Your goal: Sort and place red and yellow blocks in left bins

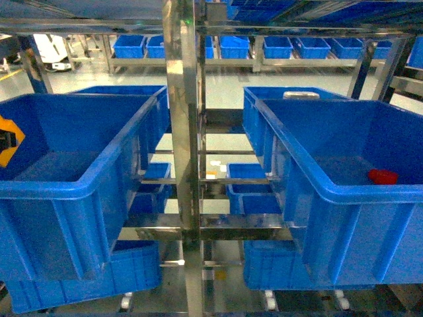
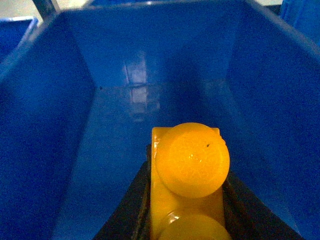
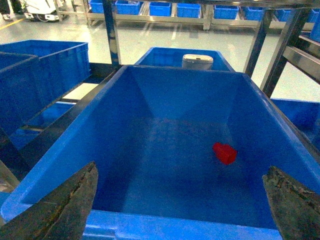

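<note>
We see a steel rack (image 1: 188,132) with a central upright, and on it two large blue crates side by side: the left crate (image 1: 73,191) at about 9 o'clock of the head view and the right crate (image 1: 344,198) at about 3 o'clock, with more blue crates (image 1: 277,46) on shelving across the floor at 12 o'clock. Smaller blue bins (image 1: 251,188) sit on lower levels between and beneath the big two. Behind the right crate stands another crate holding a pale round object (image 3: 197,61) we cannot identify. Our left pincer (image 2: 187,220) is inside the left crate and is clenched on the yellow brick (image 2: 190,165), its dark fingers (image 2: 132,215) pressing both sides, a round stud facing the wrist camera; in the head view the brick shows only at the far 9 o'clock edge. Our right pincer (image 3: 185,200) hovers over the near rim of the right crate, spread wide and grasping nothing, its two worn fingertips (image 3: 65,205) well apart. The red block (image 3: 225,153) lies on the right crate's floor, toward 3 o'clock, apart from the walls.
</note>
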Tool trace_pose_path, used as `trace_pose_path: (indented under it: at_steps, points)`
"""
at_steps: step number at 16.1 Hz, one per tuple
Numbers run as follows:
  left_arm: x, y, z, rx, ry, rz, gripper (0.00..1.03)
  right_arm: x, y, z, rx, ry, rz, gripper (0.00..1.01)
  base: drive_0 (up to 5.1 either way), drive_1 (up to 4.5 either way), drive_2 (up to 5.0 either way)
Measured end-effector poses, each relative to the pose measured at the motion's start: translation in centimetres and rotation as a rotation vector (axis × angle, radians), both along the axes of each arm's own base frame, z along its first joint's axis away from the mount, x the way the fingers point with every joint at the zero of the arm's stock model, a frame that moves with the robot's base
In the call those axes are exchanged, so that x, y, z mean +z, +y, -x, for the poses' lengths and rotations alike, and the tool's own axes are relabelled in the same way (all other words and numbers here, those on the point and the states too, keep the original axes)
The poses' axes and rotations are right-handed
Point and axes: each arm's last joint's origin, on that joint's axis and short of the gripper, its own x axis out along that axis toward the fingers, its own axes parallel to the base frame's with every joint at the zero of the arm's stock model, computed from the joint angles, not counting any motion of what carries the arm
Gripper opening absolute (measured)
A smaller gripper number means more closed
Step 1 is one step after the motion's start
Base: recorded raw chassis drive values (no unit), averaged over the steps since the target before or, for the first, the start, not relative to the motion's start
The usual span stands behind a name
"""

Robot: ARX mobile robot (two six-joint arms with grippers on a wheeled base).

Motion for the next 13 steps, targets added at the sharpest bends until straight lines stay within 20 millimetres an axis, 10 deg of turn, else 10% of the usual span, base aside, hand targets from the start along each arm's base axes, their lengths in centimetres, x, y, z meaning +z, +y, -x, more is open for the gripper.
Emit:
trace_pose_path:
  at_steps: [3,8,13]
  points:
    - [0.0,0.2,0.0,-0.003,0.005,0.010,0.47,0.0,0.0,0.0,0.000,0.000,0.000,0.98,0.0,0.00,0.0]
    - [2.7,-3.1,0.2,-0.096,-0.029,0.072,0.99,0.0,0.0,0.0,0.000,0.000,0.000,0.98,0.0,0.00,0.0]
    - [6.3,-4.4,7.7,-0.149,-0.053,0.133,0.98,0.0,0.0,0.0,0.000,0.000,0.000,0.98,0.0,0.00,0.0]
